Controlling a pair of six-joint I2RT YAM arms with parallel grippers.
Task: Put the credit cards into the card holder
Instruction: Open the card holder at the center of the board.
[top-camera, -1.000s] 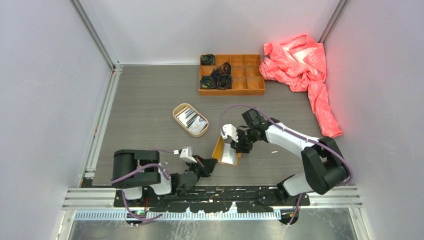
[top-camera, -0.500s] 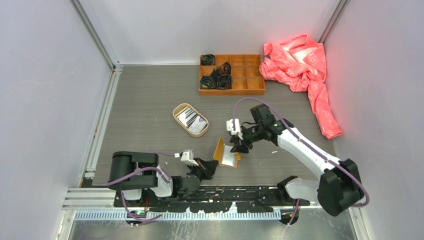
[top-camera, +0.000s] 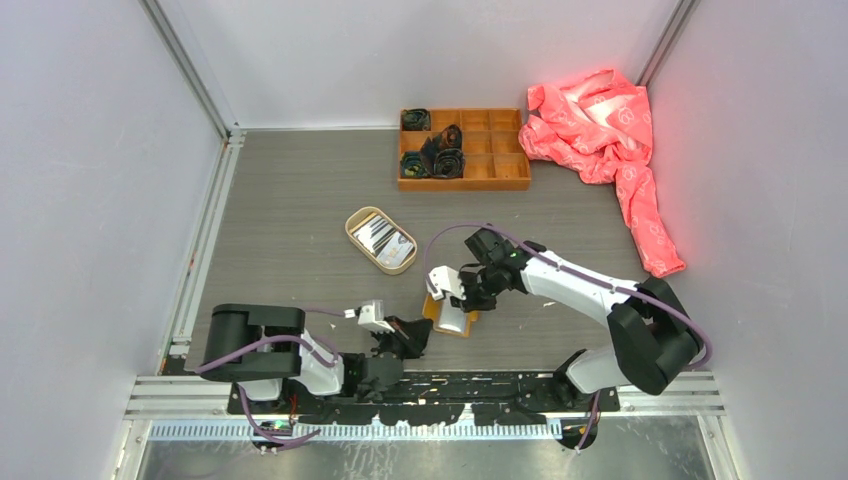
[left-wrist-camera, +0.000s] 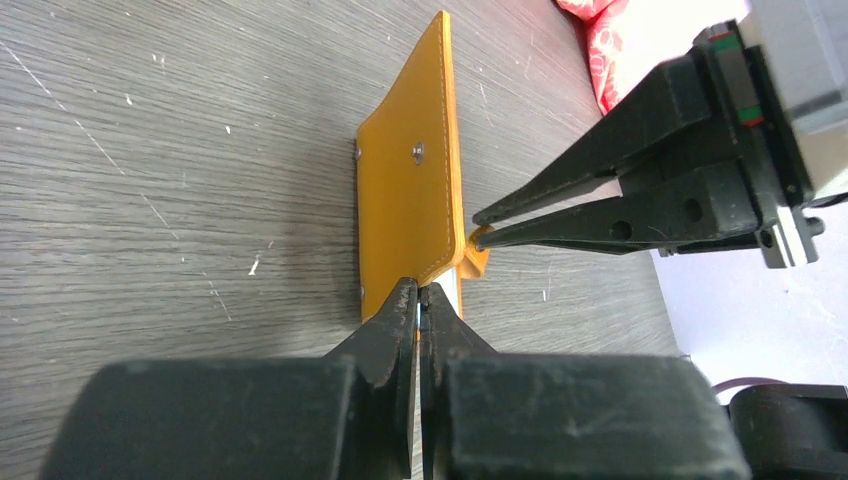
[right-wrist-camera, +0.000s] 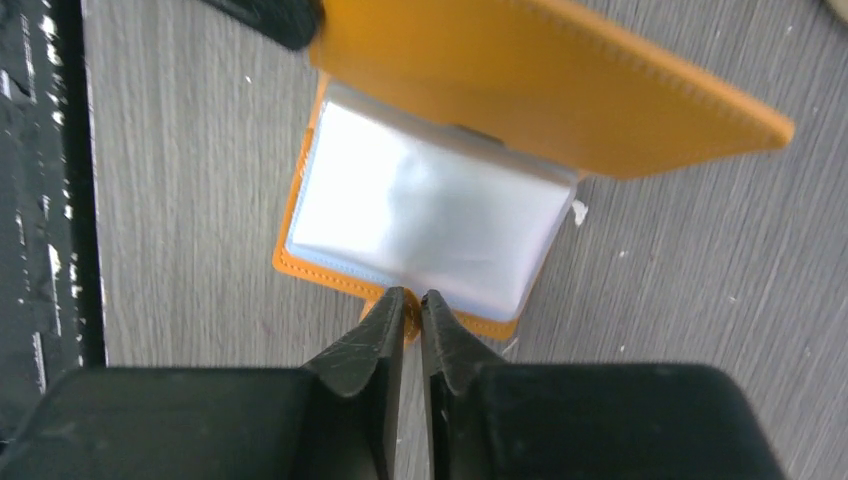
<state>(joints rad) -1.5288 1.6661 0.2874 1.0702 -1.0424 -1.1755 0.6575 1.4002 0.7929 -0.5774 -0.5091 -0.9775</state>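
Observation:
The mustard-orange card holder (top-camera: 452, 316) lies open near the table's front, one cover (left-wrist-camera: 410, 190) standing upright. Inside, its clear sleeves (right-wrist-camera: 430, 210) show over the lower cover. My left gripper (left-wrist-camera: 420, 292) is shut on the near corner of the holder, low by the table edge (top-camera: 424, 329). My right gripper (right-wrist-camera: 413, 298) is closing on a small orange tab at the holder's edge, reaching in from the right (top-camera: 462, 303). Several credit cards (top-camera: 383, 240) lie in an oval tan tray (top-camera: 350, 228), left of and behind the holder.
An orange wooden compartment box (top-camera: 500, 165) with dark rolled items stands at the back centre. A pink cloth (top-camera: 600, 125) is heaped in the back right corner and trails along the right wall. Metal rails border the table's left and near edges.
My right gripper stayed at the holder and is closing on its tab. The left gripper kept its hold.

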